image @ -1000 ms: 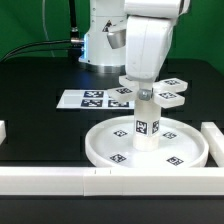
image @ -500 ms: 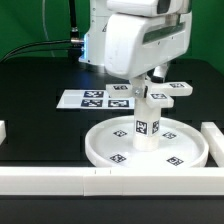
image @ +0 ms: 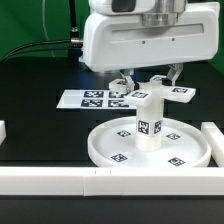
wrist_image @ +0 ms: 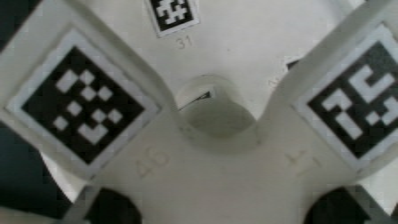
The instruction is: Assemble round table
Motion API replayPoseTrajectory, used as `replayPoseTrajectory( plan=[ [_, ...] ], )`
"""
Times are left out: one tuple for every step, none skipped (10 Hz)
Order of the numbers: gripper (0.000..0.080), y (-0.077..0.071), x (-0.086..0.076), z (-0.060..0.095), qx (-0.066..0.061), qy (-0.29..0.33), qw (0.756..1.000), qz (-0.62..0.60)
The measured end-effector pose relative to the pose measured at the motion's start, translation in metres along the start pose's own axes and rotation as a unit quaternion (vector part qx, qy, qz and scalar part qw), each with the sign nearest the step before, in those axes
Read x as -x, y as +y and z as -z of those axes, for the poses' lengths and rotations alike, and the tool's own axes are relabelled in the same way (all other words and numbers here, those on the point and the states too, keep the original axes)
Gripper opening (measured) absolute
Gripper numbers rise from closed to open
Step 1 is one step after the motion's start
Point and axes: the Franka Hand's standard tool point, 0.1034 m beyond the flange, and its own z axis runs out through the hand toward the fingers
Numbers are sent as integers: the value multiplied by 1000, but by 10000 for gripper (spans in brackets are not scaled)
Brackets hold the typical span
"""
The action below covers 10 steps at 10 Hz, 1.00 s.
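The arm's white wrist housing (image: 150, 40) fills the frame from ten to two o'clock, pointing straight down. Below it, the gripper (image: 148, 82) hangs with fingers (image: 126, 80) spread apart; they grip the foot piece atop the leg.

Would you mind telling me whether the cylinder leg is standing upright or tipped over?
Upright. In the exterior view the leg stands vertically at the middle of the round disc, its tagged side facing the camera, with the foot piece at its top.

A marker board (image: 92, 98) lies flat on the black surface (image: 40, 120); long white border bars (image: 60, 179) run along its 6 o'clock edge.
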Motion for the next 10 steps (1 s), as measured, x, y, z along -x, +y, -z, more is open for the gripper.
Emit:
replayPoseTrajectory(
  plan=[
    [442, 0, 0, 0, -2, 2, 998, -55],
    [442, 1, -1, 0, -3, 3, 996, -88],
    [442, 0, -1, 0, -3, 3, 992, -124],
    [442, 0, -1, 0, -4, 3, 988, -155],
    [442, 0, -1, 0, -4, 3, 983, -186],
    [442, 0, -1, 0, -5, 4, 977, -214],
    [442, 0, -1, 0, -7, 8, 959, -282],
    [442, 0, -2, 0, -14, 14, 938, -345],
    [442, 2, -3, 0, -23, 20, 918, -396],
    [443, 2, -2, 1, -28, 23, 905, -423]
  ],
)
